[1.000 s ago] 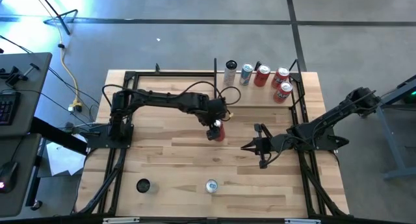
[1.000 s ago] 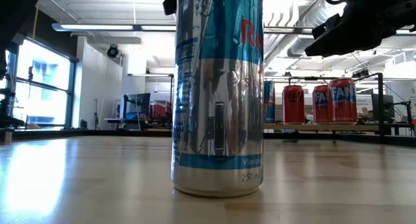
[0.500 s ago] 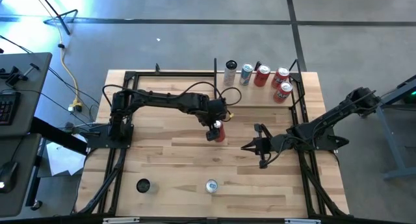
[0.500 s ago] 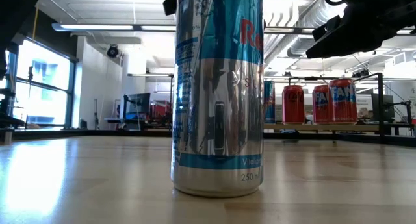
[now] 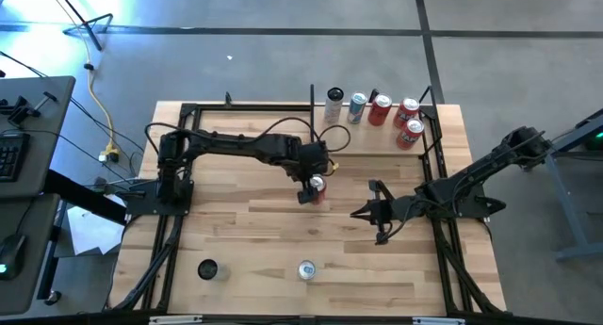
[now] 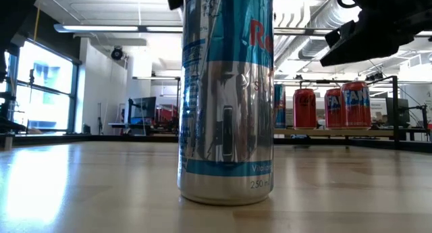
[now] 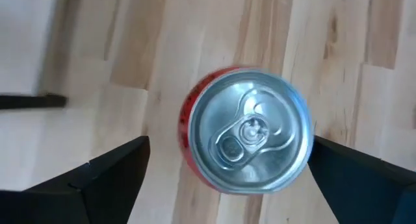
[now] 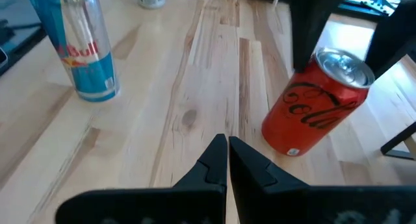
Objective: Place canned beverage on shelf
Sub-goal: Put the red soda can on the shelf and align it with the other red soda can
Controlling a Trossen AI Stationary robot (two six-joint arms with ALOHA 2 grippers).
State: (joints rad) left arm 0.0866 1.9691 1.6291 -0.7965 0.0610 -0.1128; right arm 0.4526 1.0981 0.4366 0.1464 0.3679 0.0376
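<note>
A red cola can [image 5: 317,185] stands upright on its base near the middle of the table; its silver top shows in the left wrist view [image 7: 246,134] and its side in the right wrist view [image 8: 316,111]. My left gripper [image 5: 310,186] is open above it, pointing down, one finger [image 7: 110,175] on each side of the can's top; I see no touch. My right gripper [image 5: 356,213] is shut and empty to the can's right, but to its left in its own wrist view [image 8: 227,152]. The shelf [image 5: 367,137], a light-wood board with black posts, stands at the far right.
Several cans [image 5: 379,109] stand on the shelf, also in the low view [image 6: 351,105]. A blue-silver can [image 5: 306,269] stands near the table's near edge, close before the low camera [image 6: 226,98]. A dark can [image 5: 207,268] stands at the near left.
My left gripper has opened wider over the red can. In the high view the can's silver top now shows beside the fingers, where only its red side showed before.
</note>
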